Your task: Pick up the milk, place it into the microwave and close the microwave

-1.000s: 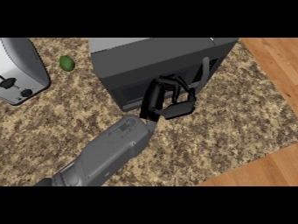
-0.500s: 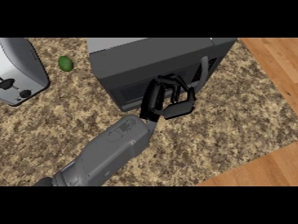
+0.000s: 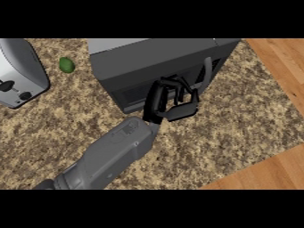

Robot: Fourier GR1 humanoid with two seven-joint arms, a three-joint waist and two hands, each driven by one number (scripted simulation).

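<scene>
The dark grey microwave (image 3: 155, 62) stands at the top centre, its front turned toward the lower right. Its door looks closed, with the handle (image 3: 207, 71) at the right side of the front. The milk shows nowhere; I cannot see inside the microwave. My left hand (image 3: 159, 101) rests against the lower part of the door, fingers loosely bent and holding nothing. The grey forearm (image 3: 111, 156) comes in from the lower left. My right hand is out of view.
A silver toaster (image 3: 9, 73) stands at the left edge. A small green fruit (image 3: 67, 65) lies between the toaster and the microwave. The speckled counter (image 3: 233, 129) ends in a diagonal edge at the lower right, with wooden floor (image 3: 285, 169) beyond.
</scene>
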